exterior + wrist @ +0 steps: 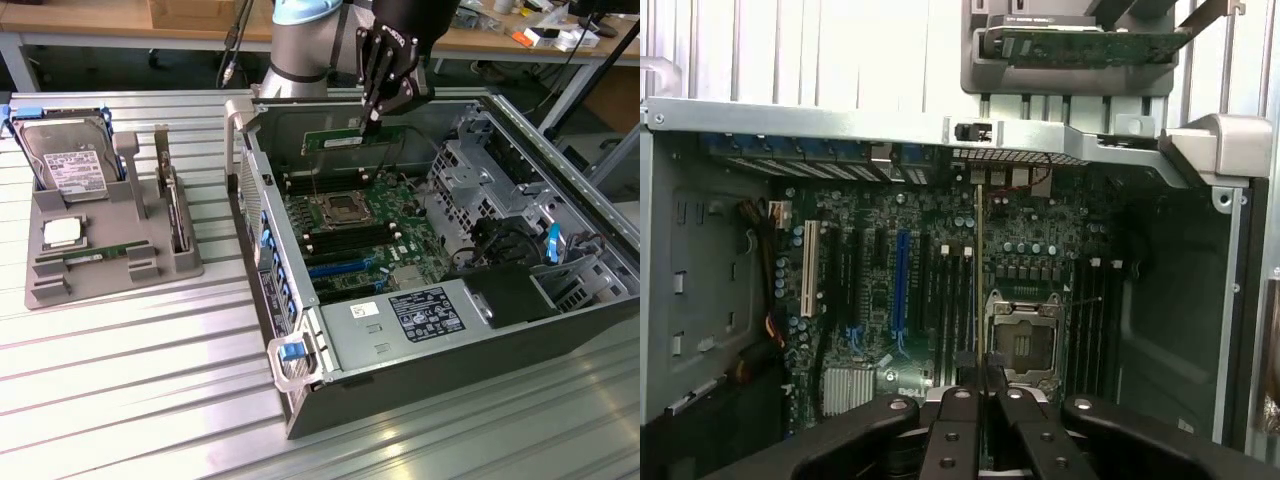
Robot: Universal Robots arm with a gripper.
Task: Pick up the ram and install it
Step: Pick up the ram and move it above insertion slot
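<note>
Angled arm (pixel 300 40) over case (pixel 400 400), pincer (pixel 372 118) clamping ram (pixel 345 141)

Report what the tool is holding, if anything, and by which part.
The tool is shut on the ram, pinching its upper long edge. The stick hangs on edge above the motherboard inside the open computer case.
</note>
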